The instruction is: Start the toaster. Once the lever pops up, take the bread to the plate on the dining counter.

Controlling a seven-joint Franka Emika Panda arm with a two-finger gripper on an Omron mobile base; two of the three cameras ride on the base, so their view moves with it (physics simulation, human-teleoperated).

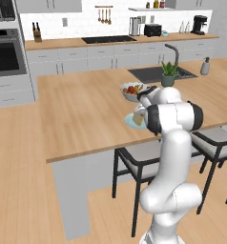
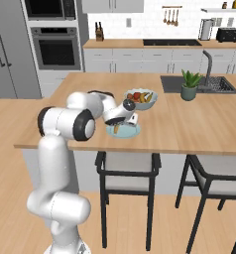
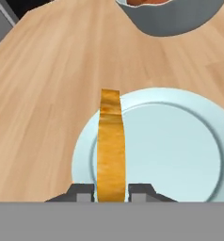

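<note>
The dining table (image 1: pixel 82 114) is the big light-wood slab on a grey base, and everything here is placed against it: its inset sink (image 2: pixel 197 84) lies toward the far right corner, a dark curved faucet (image 2: pixel 207 67) rises at the sink's edge, and a small potted plant (image 2: pixel 190 85) stands just beside the sink on the wood. Two dark-framed stools (image 2: pixel 127 188) are tucked under the table's near edge. Beyond the table, on the wall-side counter, the black toaster (image 1: pixel 152 30) sits well apart from the work, with a black coffee maker (image 1: pixel 199 25) further right. Back on the table, around the middle of its depth, a grey fruit bowl (image 2: pixel 141 98) holds coloured fruit, and just in front of it, touching the wood, lies the pale blue-green plate (image 3: pixel 180 150). The pincer (image 3: pixel 111 190) hangs low over the plate's near rim, its two dark fingers (image 3: pixel 81 192) open on either side of the bread (image 3: pixel 110 146), which is seen edge-on and upright, a tan slice standing above the plate's left part; whether its lower edge touches the plate cannot be told.
</note>
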